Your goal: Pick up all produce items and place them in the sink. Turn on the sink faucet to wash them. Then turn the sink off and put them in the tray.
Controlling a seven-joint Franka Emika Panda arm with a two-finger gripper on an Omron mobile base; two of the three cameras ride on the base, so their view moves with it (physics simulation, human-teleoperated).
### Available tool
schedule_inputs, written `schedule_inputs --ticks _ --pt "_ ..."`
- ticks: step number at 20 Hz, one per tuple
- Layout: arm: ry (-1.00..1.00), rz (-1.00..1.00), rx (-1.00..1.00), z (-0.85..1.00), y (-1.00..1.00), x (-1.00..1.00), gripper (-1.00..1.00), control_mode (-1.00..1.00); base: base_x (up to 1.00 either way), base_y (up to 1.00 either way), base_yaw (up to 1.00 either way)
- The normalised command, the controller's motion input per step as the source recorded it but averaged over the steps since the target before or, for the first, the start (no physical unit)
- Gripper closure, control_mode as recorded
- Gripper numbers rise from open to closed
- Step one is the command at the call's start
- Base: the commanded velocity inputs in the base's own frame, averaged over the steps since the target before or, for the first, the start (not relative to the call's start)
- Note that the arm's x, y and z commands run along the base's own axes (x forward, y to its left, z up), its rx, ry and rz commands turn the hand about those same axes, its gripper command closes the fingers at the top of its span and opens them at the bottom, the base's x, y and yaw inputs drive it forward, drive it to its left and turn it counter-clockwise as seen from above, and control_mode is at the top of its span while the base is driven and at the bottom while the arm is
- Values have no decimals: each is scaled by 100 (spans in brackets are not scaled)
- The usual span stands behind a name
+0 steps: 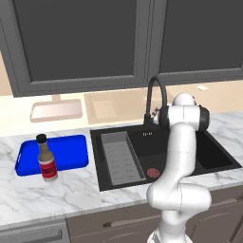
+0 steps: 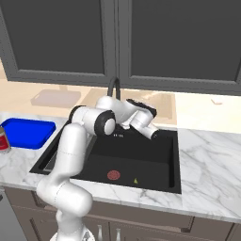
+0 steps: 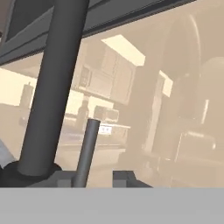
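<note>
Your arm is reaching over the sink (image 1: 216, 156), with the claw (image 3: 94, 180) sitting right at the base of the tap (image 1: 155, 97); the tap's thin lever (image 3: 87, 148) is rising between the fingertips, but you cannot tell whether they are pinching it. A small yellow-green fruit (image 2: 136, 180) is lying on the sink floor, at three o'clock from the red drain (image 2: 113, 175). The blue tray (image 1: 66, 152) is sitting on the bench (image 1: 52, 194) at nine o'clock from the sink, a bottle (image 1: 46, 159) standing before it.
</note>
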Motion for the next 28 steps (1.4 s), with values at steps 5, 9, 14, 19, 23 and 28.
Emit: schedule_inputs --ticks 5,9,14,19,23,28 --pt "10 -1 14 -8 -71 18 100 -100 0 0 0" --pt "9 0 15 -20 -70 14 100 -100 0 0 0" --pt "10 -1 15 -31 -71 10 100 -100 0 0 0" --pt "11 -2 15 -38 -71 7 100 -100 0 0 0" --pt "11 -2 16 -38 -74 5 100 -100 0 0 0" --pt "11 -2 16 -36 -73 6 100 -100 0 0 0"
